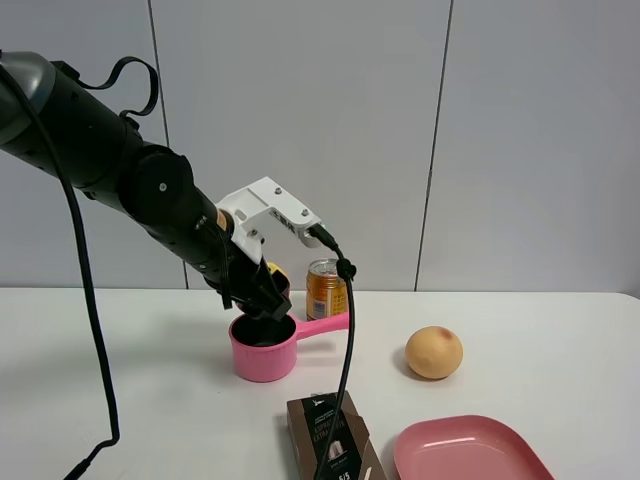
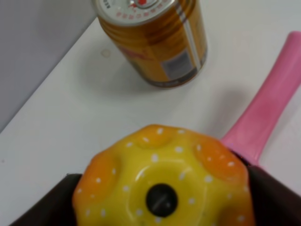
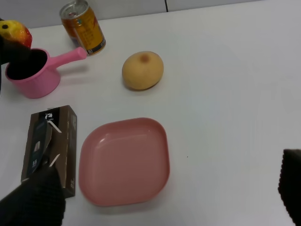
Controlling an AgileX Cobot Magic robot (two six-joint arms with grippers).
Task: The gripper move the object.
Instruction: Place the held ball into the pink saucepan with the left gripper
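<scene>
One can (image 2: 155, 40) stands near the gripped ball (image 2: 162, 183)

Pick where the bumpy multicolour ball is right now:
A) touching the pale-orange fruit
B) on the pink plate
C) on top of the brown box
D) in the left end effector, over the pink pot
D: the bumpy ball sits clamped between the dark fingers of the left end effector, right above the open pink pot.
</scene>
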